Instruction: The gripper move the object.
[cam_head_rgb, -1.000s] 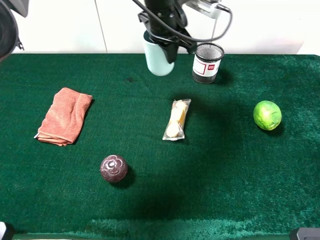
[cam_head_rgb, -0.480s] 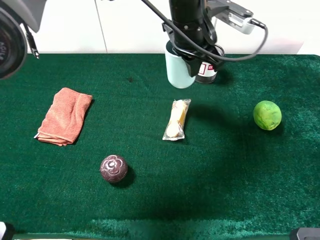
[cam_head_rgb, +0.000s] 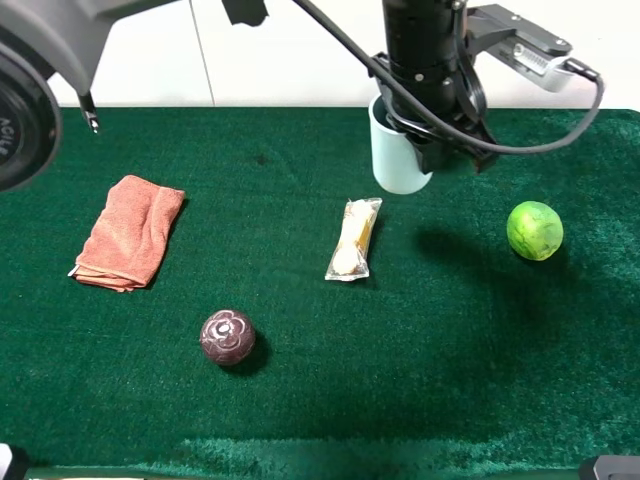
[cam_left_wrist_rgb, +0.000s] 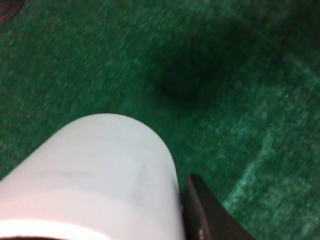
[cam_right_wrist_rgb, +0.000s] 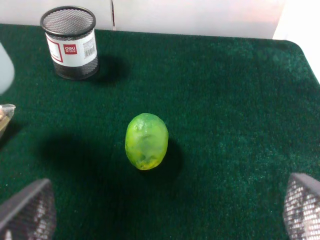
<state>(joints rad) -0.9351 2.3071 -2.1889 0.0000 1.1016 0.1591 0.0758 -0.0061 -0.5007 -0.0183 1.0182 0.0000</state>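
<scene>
your left hand (cam_head_rgb: 432, 148) is clamped on the cup (cam_head_rgb: 396, 162), upright, hanging above the back of the bench (cam_head_rgb: 300, 400); the lime (cam_head_rgb: 535, 230) sits well apart on the right arm's side.

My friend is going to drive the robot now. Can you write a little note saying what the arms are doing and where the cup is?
Left end effector: shut on the pale cup, reaching across the middle near the back of the table.
Right end effector: open and empty, with the green fruit lying in front of it.
Cup: seems to be lifted off the green cloth, behind the snack packet.
Done: cup grasped.
Left: set it down and let go. The target spot is not shown.
</scene>
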